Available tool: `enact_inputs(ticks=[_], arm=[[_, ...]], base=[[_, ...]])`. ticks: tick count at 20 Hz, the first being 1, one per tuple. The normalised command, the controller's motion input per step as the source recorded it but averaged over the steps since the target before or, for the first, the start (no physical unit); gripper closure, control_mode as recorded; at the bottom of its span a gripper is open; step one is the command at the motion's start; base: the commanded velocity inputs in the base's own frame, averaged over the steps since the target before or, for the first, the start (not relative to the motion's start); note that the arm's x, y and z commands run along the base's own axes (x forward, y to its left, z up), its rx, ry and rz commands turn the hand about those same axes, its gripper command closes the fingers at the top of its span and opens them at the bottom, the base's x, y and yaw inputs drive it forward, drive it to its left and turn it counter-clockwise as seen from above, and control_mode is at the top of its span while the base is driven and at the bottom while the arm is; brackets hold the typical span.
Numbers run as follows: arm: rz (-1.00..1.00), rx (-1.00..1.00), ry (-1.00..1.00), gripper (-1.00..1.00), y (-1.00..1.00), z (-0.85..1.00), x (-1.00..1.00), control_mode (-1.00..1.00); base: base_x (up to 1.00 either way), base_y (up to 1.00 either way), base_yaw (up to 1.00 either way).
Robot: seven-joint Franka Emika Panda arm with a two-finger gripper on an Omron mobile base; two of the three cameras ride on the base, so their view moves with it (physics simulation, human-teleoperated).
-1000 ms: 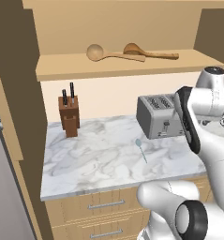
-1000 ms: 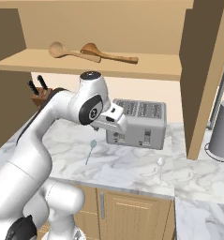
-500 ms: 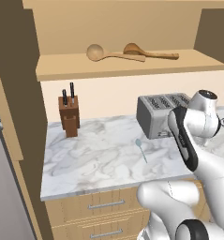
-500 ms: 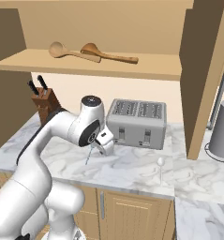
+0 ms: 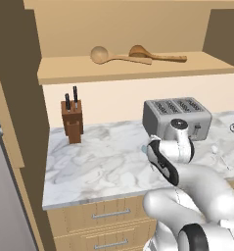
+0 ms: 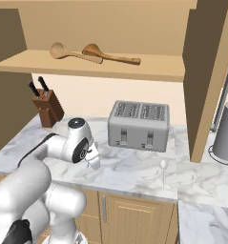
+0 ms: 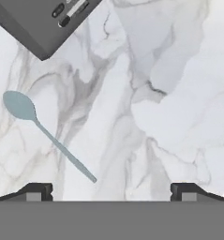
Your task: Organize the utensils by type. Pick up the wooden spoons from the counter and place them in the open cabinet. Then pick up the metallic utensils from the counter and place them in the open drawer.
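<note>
Gripper (image 7: 111, 190) hangs low over the marbled table (image 7: 169, 84), and its two dark fingertips stand wide apart with nothing between them, so it is released. The bluish metallic spoon (image 7: 43, 133) lies flat on the stone, up and to the left of the fingertips, near the corner of the grey toaster (image 7: 43, 21). The whitish metallic spoon (image 6: 163, 170) lies further along the table, in front of the toaster. Both wooden spoons (image 5: 138, 55) rest on the shelf of the open cabinet (image 5: 79, 73). I judge that the risk is a missed grasp: the spoon is thin and off-centre, so the fingers may close beside it or push it away.
</note>
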Motion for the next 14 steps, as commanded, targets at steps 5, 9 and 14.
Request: enact_inputs(ticks=[5,9,14], arm=[[0.0,0.0,0.17,-1.0,0.04,-0.3,0.65,-1.0],[0.01,0.0,0.06,-1.0,0.05,-0.2,0.31,-1.0],[0.01,0.0,0.0,-1.0,0.05,-0.26,0.36,-1.0]], base=[[0.0,0.0,0.0],[0.0,0.0,0.0],[0.0,0.0,0.0]])
